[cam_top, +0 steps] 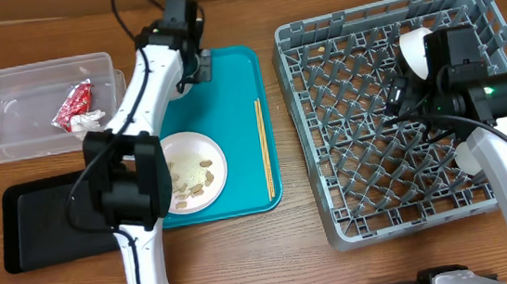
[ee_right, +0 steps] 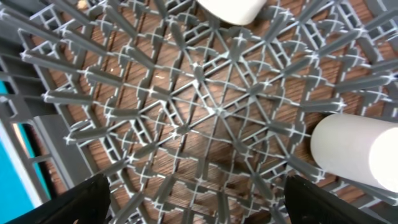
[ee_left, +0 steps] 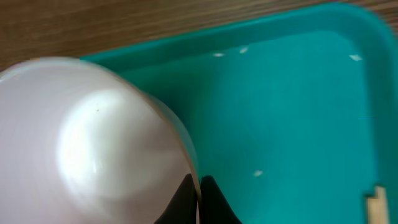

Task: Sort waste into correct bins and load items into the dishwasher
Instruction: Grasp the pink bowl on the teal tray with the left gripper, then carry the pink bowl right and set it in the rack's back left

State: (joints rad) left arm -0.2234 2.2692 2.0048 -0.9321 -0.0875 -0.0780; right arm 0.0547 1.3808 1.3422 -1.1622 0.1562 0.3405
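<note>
Grey plastic dish rack (cam_top: 359,169) fills the right side of the tabletop (cam_top: 273,252). My right pincer (ee_right: 198,186) hangs over its grid with the jaws set wide apart and nothing between them. A white bowl (cam_top: 417,47) stands among the pegs near the far edge, and a second white vessel (ee_right: 354,149) lies in the rack beside my right arm.

The teal tray (cam_top: 235,97) sits at centre. The clear tub (cam_top: 32,70) is far left and the black tray (cam_top: 43,227) is nearer, left of the teal tray.

A white plate (cam_top: 189,148) carrying food scraps (cam_top: 188,190) rests on the teal tray. An upright pale bowl (ee_left: 93,143) sits at the tray's far left corner, under my left pincer (cam_top: 198,65). Its dark fingertips (ee_left: 183,202) clamp the bowl's edge.

Chopsticks (cam_top: 263,150) lie along the tray's right side. The red wrapper (cam_top: 73,103) and white tissue (cam_top: 84,124) lie in the tub.
</note>
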